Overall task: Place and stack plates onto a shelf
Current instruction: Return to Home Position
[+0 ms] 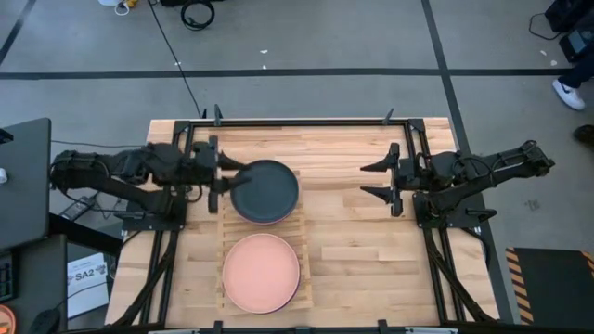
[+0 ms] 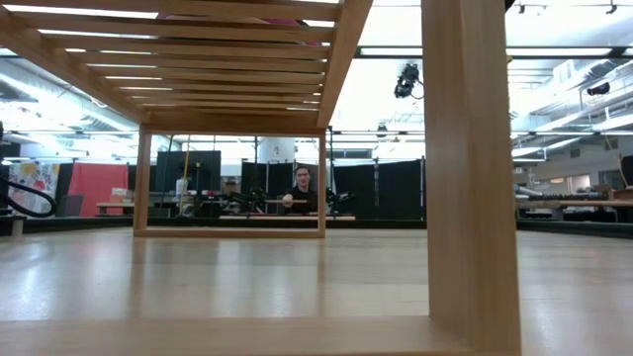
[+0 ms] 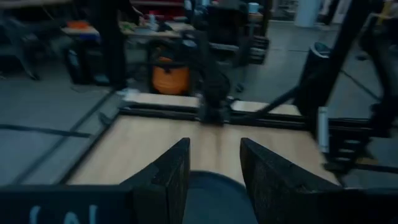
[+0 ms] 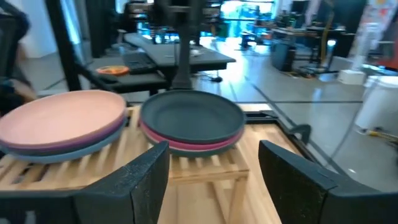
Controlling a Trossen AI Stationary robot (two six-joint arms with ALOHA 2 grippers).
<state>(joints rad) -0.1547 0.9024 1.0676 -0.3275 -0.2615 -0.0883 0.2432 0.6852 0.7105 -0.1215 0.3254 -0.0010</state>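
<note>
The shelf [image 1: 304,225] is a light slatted rack standing mid-table. Its far half carries a dark grey plate [image 1: 265,192], which rests on a magenta plate [image 4: 186,144]. On its near half a salmon pink plate [image 1: 261,272] tops a purple plate and a bluish plate [image 4: 68,149]. My left gripper [image 1: 221,178] is open at the dark grey plate's left rim, and that plate [image 3: 214,198] shows between its fingers. My right gripper [image 1: 369,182] is open right of the shelf, facing the stacks [image 4: 214,177]. My left gripper's open fingers [image 3: 171,180] stand level, side by side, over the dark grey plate's left rim [image 1: 239,173], coming from the table's left. Whether they touch the rim, I cannot tell. The plate lies flat on the stack.
Bare plank tabletop [image 1: 371,260] lies right of the shelf and toward the near edge. A black frame [image 1: 306,121] runs along the table's far edge and sides. From table height, the shelf's leg [image 2: 465,168] and slats [image 2: 198,59] fill the view; a person [image 2: 302,193] sits far behind.
</note>
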